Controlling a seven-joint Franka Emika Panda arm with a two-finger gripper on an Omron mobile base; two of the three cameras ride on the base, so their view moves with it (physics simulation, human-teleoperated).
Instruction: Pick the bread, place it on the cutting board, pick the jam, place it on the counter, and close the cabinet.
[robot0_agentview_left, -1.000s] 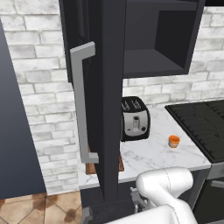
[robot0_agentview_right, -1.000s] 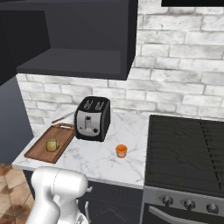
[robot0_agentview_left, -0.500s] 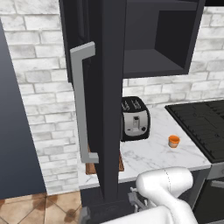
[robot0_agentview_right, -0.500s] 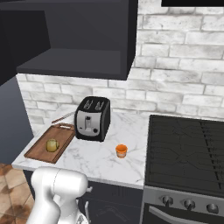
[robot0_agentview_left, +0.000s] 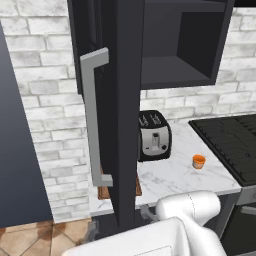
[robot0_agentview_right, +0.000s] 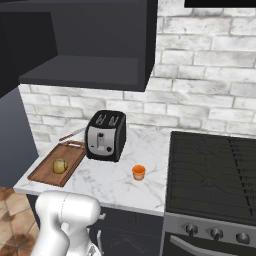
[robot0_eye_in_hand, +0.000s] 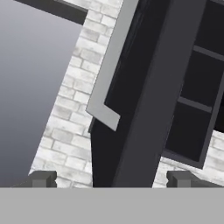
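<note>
Bread (robot0_agentview_right: 60, 165) sits on the board (robot0_agentview_right: 47, 172) at the left end of the counter (robot0_agentview_right: 120, 187), jam (robot0_agentview_right: 138, 172) stands on the marble just right of the toaster (robot0_agentview_right: 105, 135), so by the look of it the door (robot0_agentview_left: 127, 115) is what's left. And there it is, swung wide, seen edge-on in the left base view with its grey bar handle (robot0_agentview_left: 95, 117) facing left and the empty cabinet (robot0_agentview_left: 180, 45) behind it. The tool (robot0_eye_in_hand: 111, 180) stands fully open, nothing between the tips, and in the hand view the door's edge runs up right ahead of it, between the two tips, with the bar's lower end up and to the left, apart from both. No contact that I can make out. As for handling: a big rigid panel on hinges, likely heavy-ish but free-swinging, not fragile, with smooth faces that would slip under a pinch. My call is that a flat push on the outer face near the handle side, far from the hinge, beats gripping; the bar is the only real spot to grab.
</note>
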